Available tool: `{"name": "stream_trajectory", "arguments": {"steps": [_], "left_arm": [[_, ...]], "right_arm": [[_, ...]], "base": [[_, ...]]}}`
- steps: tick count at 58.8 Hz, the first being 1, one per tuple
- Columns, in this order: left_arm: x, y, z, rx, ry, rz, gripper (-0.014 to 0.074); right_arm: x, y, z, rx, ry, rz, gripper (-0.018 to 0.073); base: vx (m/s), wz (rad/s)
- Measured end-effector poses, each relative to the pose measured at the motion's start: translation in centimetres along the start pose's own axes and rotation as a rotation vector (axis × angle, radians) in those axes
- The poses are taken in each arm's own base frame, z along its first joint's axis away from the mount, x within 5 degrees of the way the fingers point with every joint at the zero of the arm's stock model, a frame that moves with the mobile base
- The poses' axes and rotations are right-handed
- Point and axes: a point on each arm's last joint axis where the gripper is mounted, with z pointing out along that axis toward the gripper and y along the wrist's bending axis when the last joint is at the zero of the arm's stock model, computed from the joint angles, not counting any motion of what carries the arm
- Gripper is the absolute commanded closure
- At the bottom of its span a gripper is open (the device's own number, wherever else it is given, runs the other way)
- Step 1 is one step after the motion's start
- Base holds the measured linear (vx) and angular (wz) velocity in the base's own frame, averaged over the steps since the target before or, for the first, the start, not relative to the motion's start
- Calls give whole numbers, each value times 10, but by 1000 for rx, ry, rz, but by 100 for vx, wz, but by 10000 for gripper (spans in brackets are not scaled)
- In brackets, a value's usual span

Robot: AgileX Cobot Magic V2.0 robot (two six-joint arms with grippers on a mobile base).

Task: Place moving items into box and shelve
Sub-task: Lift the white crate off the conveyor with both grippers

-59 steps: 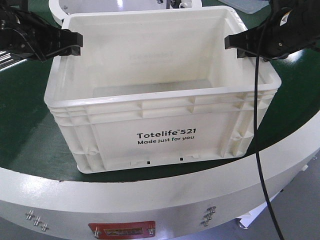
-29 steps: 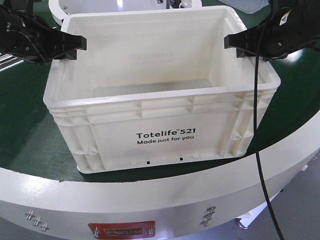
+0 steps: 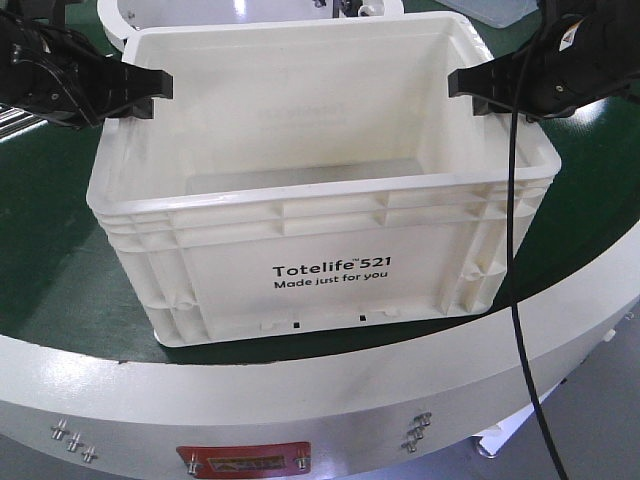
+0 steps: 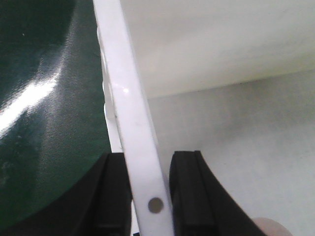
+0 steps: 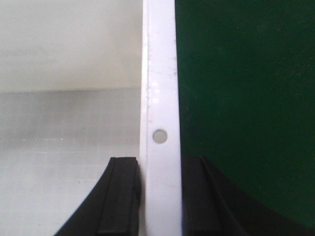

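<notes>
Leftward of the crate (image 3: 330,210), the left gripper (image 3: 150,92) has shifted a little since a second ago: its black fingertips now reach slightly further in over the crate's left wall. Over the last half second it has not visibly changed. The right gripper (image 3: 470,92) and the crate itself sit as they did.

Both grippers are at the crate's upper rim, one on each short side. From the left wrist, the white rim (image 4: 142,147) runs between two black fingers (image 4: 115,196) that press on it from both sides, one outside the wall and one inside, so the jaws are closed down to the rim's thickness. From the right wrist the same holds: the rim (image 5: 160,88) is pinched between the two fingers (image 5: 123,196), with a small round hole (image 5: 160,136) in the rim just ahead of them.

The crate stands upright on the green table top (image 3: 50,250), near the table's curved white front edge (image 3: 330,390), and a pinkish, rounded thing shows inside it. A black cable (image 3: 515,300) hangs from the right arm down across the crate's right front corner and over the table edge. Behind the crate, part of a white round-rimmed thing (image 3: 115,20) shows; what it is cannot be told. Below the crate, on the table's front edge, sit a red plate (image 3: 243,462) with unreadable writing and small groups of bolts (image 3: 72,438).

On the crate's front wall, black print reads "Totelife 521" over "Made just for you"
</notes>
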Motion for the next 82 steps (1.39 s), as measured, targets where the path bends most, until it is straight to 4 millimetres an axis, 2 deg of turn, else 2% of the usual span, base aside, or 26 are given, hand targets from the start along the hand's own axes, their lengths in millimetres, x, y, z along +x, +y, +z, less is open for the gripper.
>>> {"name": "stream_trajectory", "arguments": {"steps": [19,47,82], "left_arm": [[-5,0,-3,-2,-3,2,619],[-13,-2,-8,1,-27,-1,619],[-24,-3,-35,9,-103,3,619]], "right_arm": [[-1,0,-2,-1,8,3,573],[-17,1,-21,-8,2,-30,572],[-16,4,-21,-41,21,-7,572]], "base": [[0,0],[0,0],[0,0]]}}
